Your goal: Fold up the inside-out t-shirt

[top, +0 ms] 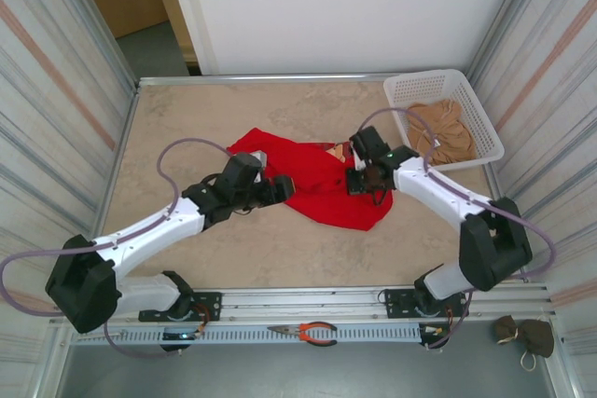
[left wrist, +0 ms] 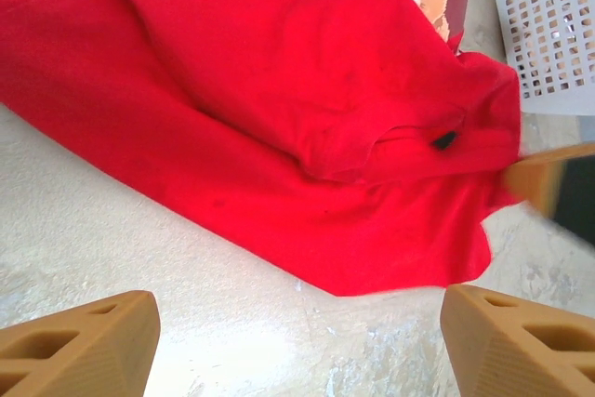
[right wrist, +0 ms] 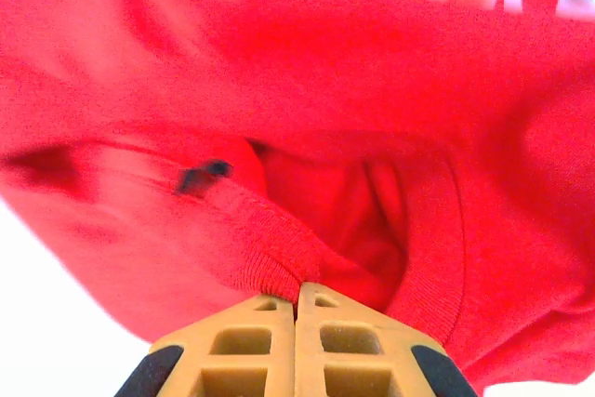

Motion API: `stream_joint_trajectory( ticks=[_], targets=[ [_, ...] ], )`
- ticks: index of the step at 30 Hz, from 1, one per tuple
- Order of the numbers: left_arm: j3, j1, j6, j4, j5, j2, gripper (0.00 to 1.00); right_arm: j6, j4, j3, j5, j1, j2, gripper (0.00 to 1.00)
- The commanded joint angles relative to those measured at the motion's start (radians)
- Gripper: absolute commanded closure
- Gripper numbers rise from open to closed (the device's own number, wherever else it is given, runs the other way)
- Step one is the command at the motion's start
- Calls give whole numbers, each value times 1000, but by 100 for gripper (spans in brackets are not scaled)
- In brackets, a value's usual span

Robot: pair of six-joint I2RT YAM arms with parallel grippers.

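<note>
Beyond the t-shirt point(top: 317, 188) — basket point(top: 486, 120), tan garment point(top: 442, 133)

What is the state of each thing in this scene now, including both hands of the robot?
bright red cotton t-shirt: crumpled on the table, not yet folded.
left hand: open, above the table beside the t-shirt's edge.
right hand: shut, pinching the t-shirt's ribbed edge.
white plastic lattice basket: upright, holding a garment.
tan-brown cloth garment: bunched inside the basket.
red-handled metal pliers: lying flat on the slotted metal rail.
</note>
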Motion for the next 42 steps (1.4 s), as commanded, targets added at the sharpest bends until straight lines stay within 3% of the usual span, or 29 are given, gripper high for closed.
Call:
stream_joint_trajectory(
  ticks=[1, 10, 22, 28, 30, 31, 32, 33, 34, 36, 39, 42],
  targets=[
    [-30, 7, -8, -1, 10, -30, 20, 21, -53, 182, -105, -17, -122, 100],
    [-64, -20, 69, 148, 55, 8, 19, 123, -48, 455, -248, -102, -164, 100],
    [101, -152, 156, 416, -13, 323, 17, 188, -9, 462, -290, -110, -185, 100],
    [193, -200, 174, 494, -105, 467, 16, 205, -4, 444, -299, -109, -206, 100],
    [266, -195, 172, 416, -172, 528, 28, 210, -6, 442, -303, -113, -218, 100],
    [295, -184, 195, 390, -183, 550, 46, 211, -13, 443, -308, -125, -227, 100],
    [313, -167, 214, 362, -183, 554, 76, 213, -22, 444, -315, -146, -238, 100],
    [321, -146, 226, 332, -171, 537, 95, 215, -32, 442, -323, -176, -255, 100],
    [316, -115, 240, 301, -146, 494, 100, 217, -47, 437, -332, -221, -274, 100],
    [283, -40, 263, 250, -50, 381, 100, 225, -64, 410, -377, -331, -311, 100],
    [280, 131, 254, 103, 262, 197, 100, 232, -67, 336, -458, -468, -351, 100],
    [328, 280, 275, -48, 519, 65, 100, 243, -45, 227, -482, -500, -382, 100]
  ],
)
